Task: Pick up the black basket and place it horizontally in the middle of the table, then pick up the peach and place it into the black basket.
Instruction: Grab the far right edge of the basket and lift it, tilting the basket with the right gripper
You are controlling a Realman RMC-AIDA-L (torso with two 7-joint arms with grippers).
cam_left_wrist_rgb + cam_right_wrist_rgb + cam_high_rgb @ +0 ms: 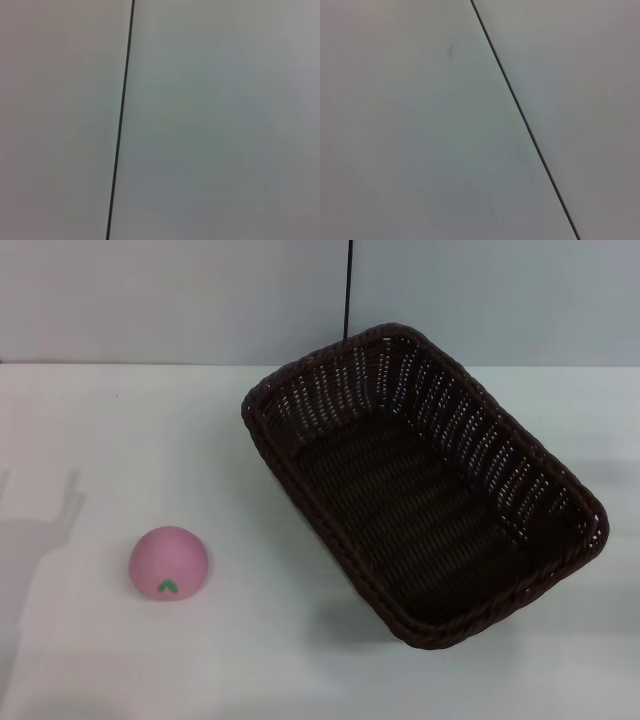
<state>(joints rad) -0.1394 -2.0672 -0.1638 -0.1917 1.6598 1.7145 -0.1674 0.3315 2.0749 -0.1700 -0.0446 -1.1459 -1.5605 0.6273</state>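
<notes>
- Neither the left hand nor the right hand is seen in any of the 3 views, so whether their fingers are apart or together cannot be told.
- Only a plain grey wall (210,120) crossed by 1 thin dark seam (120,120) is shown in the left wrist view.
- The same kind of grey wall (410,130) is shown in the right wrist view, with 1 thin dark seam (525,120) running slantwise across it.
- In the head view, a faint grey shadow (40,530) is cast on the white table (120,440) at its left edge.
- The peach (169,565) is set on the table at the left, toward the near side, with its small green leaf mark turned to the camera.
- The peach is kept well apart from the black basket (420,510), with bare table between them.
- The black basket is placed right of centre, upright on its base with its opening upward, and nothing is seen inside it.
- The basket is turned at a slant: 1 short end is pointed toward the far wall near the dark seam (347,285), and the other toward the near right corner of the table.
</notes>
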